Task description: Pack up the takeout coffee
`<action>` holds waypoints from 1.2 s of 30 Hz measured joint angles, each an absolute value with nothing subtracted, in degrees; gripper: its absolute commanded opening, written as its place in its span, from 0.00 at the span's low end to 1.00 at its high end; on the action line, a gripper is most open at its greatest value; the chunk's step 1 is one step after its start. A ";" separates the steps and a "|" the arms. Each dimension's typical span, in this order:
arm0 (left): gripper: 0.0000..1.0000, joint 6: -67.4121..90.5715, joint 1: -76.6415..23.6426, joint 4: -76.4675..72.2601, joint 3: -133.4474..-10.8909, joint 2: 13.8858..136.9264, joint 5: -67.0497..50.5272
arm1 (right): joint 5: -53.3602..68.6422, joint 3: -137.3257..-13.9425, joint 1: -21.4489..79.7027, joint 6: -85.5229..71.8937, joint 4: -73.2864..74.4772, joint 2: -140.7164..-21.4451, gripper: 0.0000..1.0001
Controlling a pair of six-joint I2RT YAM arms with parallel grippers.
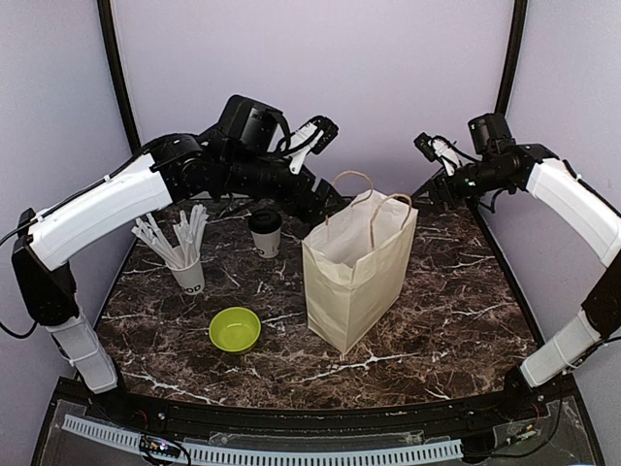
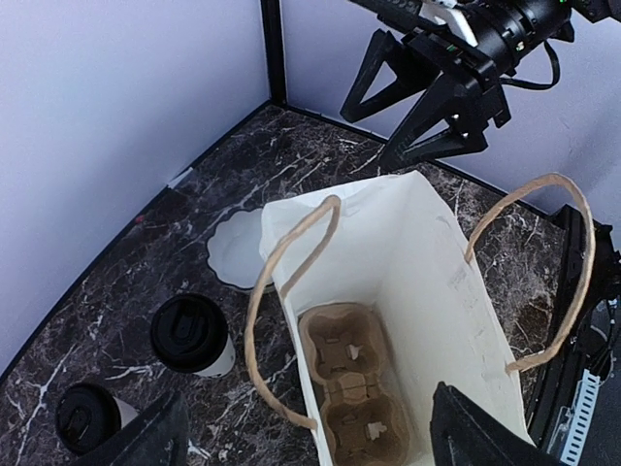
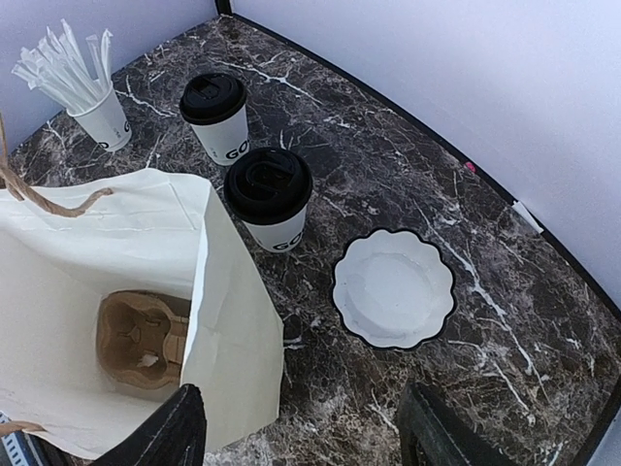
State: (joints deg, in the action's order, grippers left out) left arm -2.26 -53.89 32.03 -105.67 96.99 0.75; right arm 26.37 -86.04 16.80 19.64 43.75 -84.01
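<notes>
So your carrier [image 3: 141, 340] sits in the bag [image 3: 116, 233], both cups [image 3: 219, 116] [image 3: 271, 197] wait outside at upper left, grippers [image 1: 312, 141] [image 1: 435, 150] spread, empty.

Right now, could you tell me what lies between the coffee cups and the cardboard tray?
Only a wall of the paper bag: the tray sits inside, the cups stand outside; the right wrist view shows it.

Item count
Showing 2 lidded coffee cups [image 3: 218, 112] [image 3: 270, 194], 1 bag [image 1: 354, 282], 1 carrier [image 2: 354, 388], 1 straw cup [image 1: 189, 275], 1 bowl [image 1: 215, 335], 1 plate [image 3: 393, 288]
</notes>
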 measured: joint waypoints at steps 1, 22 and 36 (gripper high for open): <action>0.85 -1.61 -53.52 31.97 -106.34 98.13 -0.30 | 26.57 -85.95 16.80 19.70 43.77 -83.81 0.68; 0.00 -4.97 -53.76 29.91 -112.86 108.42 -30.39 | 27.66 -86.28 3.62 16.97 43.05 -81.87 0.67; 0.00 -8.43 -66.17 29.71 -103.61 101.65 -38.39 | 29.71 -83.29 3.31 16.40 41.12 -81.84 0.66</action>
State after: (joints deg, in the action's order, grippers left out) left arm -8.43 -66.17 29.71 -103.61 101.65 -38.39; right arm 29.71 -83.29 3.31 16.40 41.12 -81.84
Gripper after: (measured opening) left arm 0.024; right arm 0.664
